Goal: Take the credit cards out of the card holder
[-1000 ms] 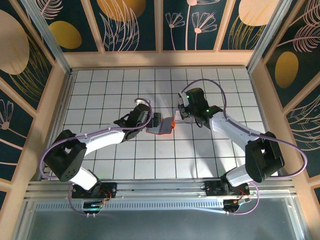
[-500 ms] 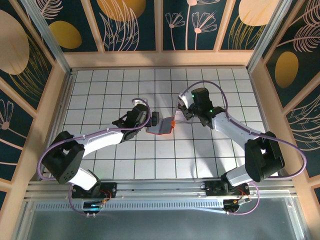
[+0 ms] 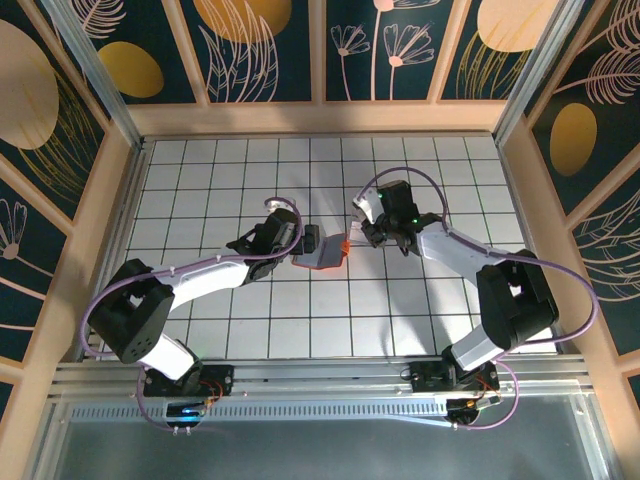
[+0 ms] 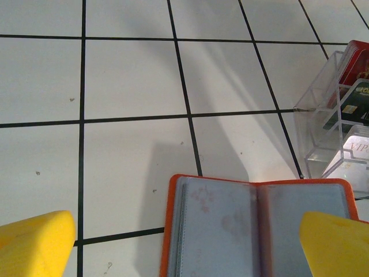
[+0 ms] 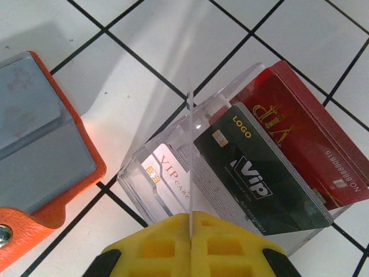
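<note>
Two arms over a white tiled bench (image 3: 200,170), read from left to right. The left tool (image 3: 310,240) is released, its yellow fingers (image 4: 34,245) spread wide, one out to each side of the near edge of the card holder (image 3: 322,256). The card holder lies open and flat on the bench near its middle, between the two tools, blue-grey inside facing up within an orange rim. Just beside its right edge stands a clear box (image 5: 138,173) holding a white card (image 5: 170,173), a black card (image 5: 259,179) and a red card (image 5: 305,144), all leaning. The right tool (image 5: 189,225) is clenched on a thin card (image 5: 189,144), seen edge-on, above the box.
</note>
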`<state>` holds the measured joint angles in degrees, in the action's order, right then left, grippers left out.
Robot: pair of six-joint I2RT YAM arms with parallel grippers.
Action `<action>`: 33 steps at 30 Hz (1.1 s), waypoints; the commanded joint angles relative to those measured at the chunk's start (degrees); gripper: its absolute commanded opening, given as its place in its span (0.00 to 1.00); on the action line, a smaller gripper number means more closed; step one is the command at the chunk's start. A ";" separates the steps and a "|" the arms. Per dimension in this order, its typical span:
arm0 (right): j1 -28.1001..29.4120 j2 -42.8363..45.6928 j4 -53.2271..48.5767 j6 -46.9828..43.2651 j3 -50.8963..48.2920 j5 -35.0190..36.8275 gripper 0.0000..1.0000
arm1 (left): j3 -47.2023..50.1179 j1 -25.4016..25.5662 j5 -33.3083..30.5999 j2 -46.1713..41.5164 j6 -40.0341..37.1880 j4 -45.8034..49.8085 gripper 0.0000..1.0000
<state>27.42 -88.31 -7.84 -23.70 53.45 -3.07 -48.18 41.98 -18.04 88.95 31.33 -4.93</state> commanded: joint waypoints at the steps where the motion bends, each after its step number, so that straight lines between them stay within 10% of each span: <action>1: -0.40 -0.87 -1.38 -0.83 0.49 -0.16 0.00 | -0.86 -0.37 0.49 0.87 0.84 -0.78 0.99; 33: -2.23 -13.19 -11.37 -2.31 13.65 -7.58 0.00 | -2.06 -0.54 2.95 3.25 1.63 -0.70 0.99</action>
<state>26.46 -100.42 -13.28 -24.58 65.39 -9.32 -48.53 41.89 -15.42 91.68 31.97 -4.93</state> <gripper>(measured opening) 0.048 0.988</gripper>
